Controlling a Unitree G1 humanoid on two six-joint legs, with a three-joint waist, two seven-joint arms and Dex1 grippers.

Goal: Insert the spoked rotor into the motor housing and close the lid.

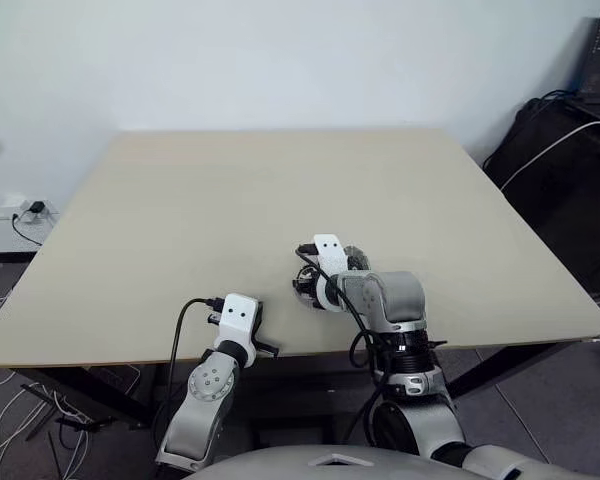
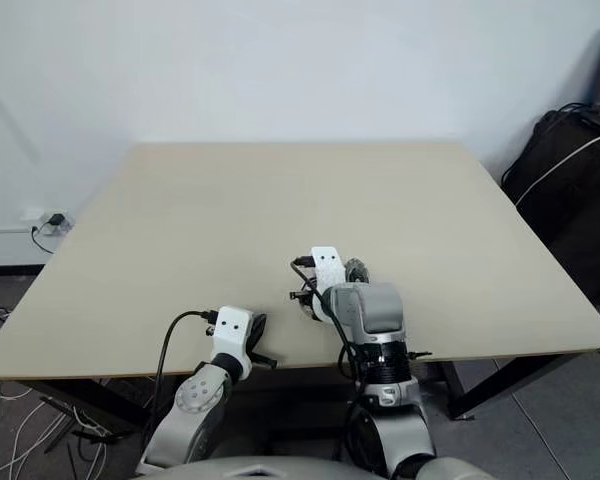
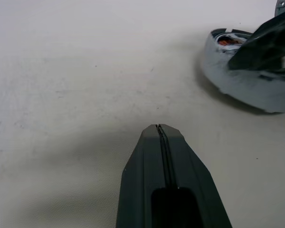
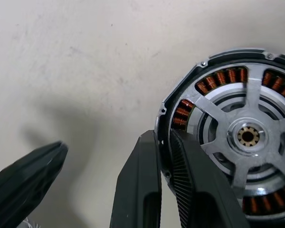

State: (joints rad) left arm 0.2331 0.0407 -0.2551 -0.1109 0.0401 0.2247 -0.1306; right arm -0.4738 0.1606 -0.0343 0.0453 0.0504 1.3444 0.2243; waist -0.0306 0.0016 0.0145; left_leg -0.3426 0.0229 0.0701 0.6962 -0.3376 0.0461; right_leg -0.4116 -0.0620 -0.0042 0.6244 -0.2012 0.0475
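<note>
The spoked rotor (image 4: 249, 137) sits already inside the motor housing (image 4: 180, 114): its silvery spokes run from the small hub out over the ring of copper-orange windings, which show in the gaps between the spokes. So the first part of the task looks done or almost done, and I judge that the step in hand is the last seating of the rotor, before the lid comes.

The right gripper (image 4: 166, 180) stands at the housing, with its two black fingers (image 4: 137, 190) nearly together. They seem to pinch the rim at the edge of the housing, one finger outside and one just inside, but I cannot tell if it is the rotor rim or the housing wall that they grip. The right gripper points steeply down on it.

The housing lies on the table (image 1: 280, 190), near its front edge. The left gripper (image 3: 162, 135) is near the housing, on its left side, with its fingers fully together and holding nothing; it hovers low above the table and does not touch the housing.

A silvery ribbed edge just behind the housing may be the lid (image 1: 357, 258), mostly hidden by the right wrist.

The next move calls for letting go of the rim without lifting the rotor out, then taking the lid and putting it centred and flat over the housing.
</note>
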